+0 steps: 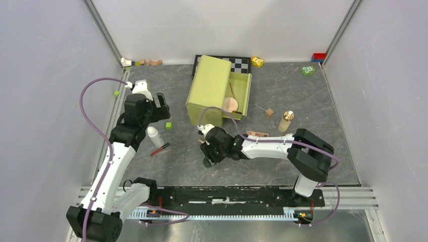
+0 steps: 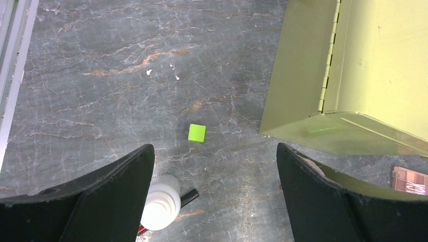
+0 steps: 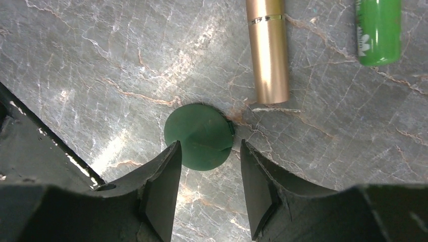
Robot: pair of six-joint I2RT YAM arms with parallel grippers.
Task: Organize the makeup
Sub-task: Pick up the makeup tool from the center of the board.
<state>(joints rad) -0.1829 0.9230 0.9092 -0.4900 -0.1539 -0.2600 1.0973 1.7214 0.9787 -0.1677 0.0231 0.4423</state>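
Lab robot test cell, not a home or shop: work area boxed in by plain white wall panels (image 1: 50,75) held in metal frame posts (image 1: 105,33), with a stone-pattern table (image 1: 282,166) inside. Left arm (image 1: 113,166) and right arm (image 1: 267,146), both white and black, are mounted on a black rail (image 1: 227,194) at the near edge, purple cables (image 1: 87,108) looped loose along them. Chequered board (image 1: 241,64) lies by the back wall, stray small blocks (image 1: 144,62) in the far left corner
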